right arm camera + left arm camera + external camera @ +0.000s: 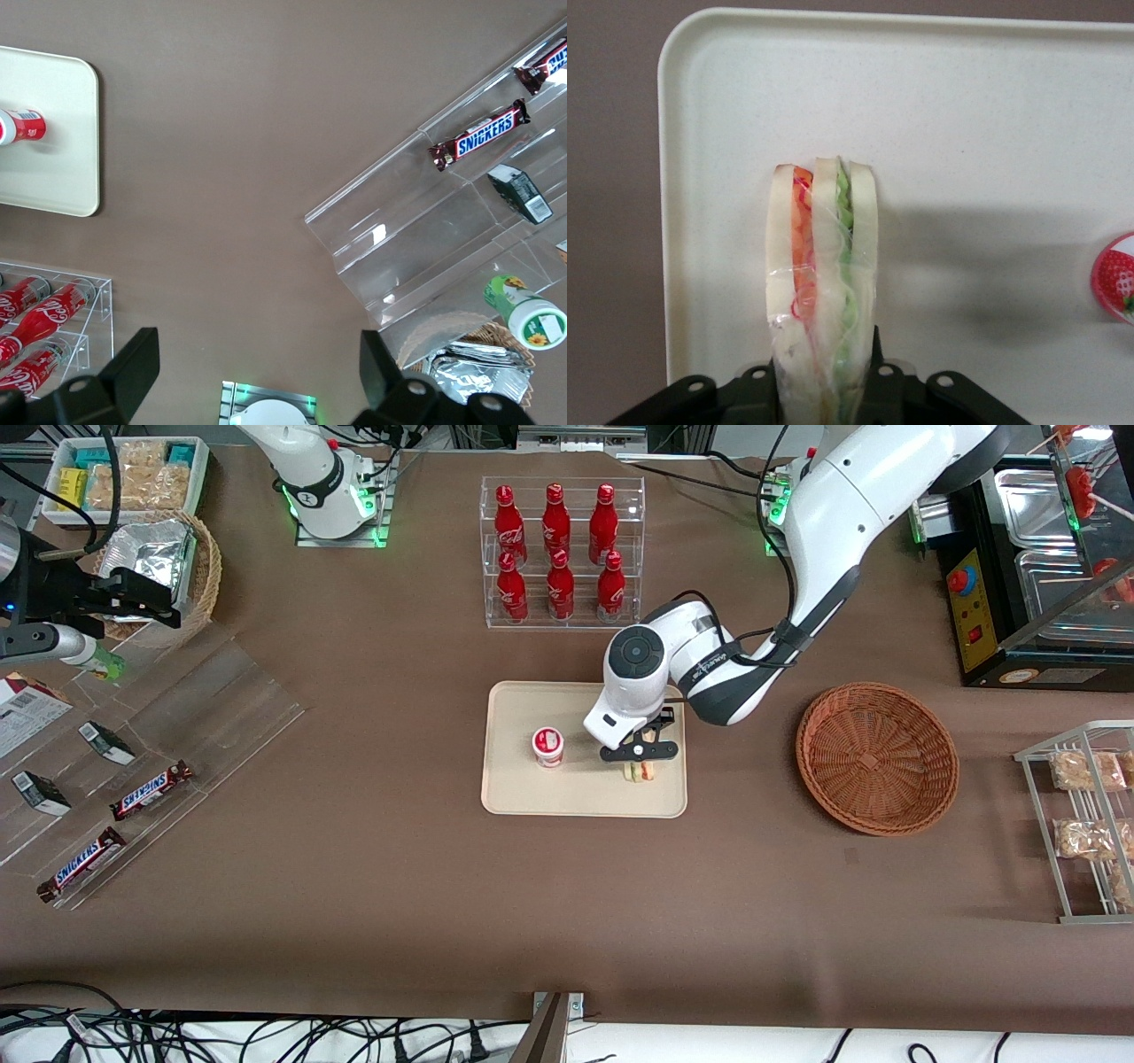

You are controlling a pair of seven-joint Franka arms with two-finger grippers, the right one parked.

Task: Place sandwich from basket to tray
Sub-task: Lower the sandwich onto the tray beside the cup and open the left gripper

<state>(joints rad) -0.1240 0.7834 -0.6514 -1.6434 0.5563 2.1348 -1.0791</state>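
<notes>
Cream-beige tray (514,797) sat mid-surface w/ sandwich (640,771) over its working-arm end, near the rim. Gripper (640,755) was directly above, jaws clenched on the sandwich; wrist view showed white bread, red & green filling, clear wrap (824,283), wedge gripped betw. black fingers (873,381). Could not tell whether the sandwich touched the tray floor. Red-lidded cup (548,746) stood upright on the tray, beside the sandwich, apart. Wicker basket (877,757) lay off-tray toward working arm's end of the brown surface (354,886).
</notes>
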